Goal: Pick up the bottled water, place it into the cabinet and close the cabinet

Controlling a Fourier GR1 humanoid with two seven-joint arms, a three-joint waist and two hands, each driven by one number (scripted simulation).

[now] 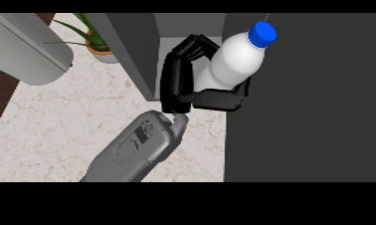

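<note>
- A black robot hand (192, 77) on a grey forearm (136, 152) grasps a white plastic water bottle with a blue cap (236, 62), fingers and thumb curled round its lower body.
- Which arm this is cannot be told from the head view; only one shows, rising from the lower edge.
- The bottle is tilted, cap pointing up and to the right, held clear of the pale marbled table (66, 119).
- It sits at the mouth of a dark grey cabinet (301, 109), its body over the lighter opening and its cap against the dark panel on the right.
- A green potted plant (94, 37) stands at upper left, beside a grey rounded object (33, 52) at the left edge.
</note>
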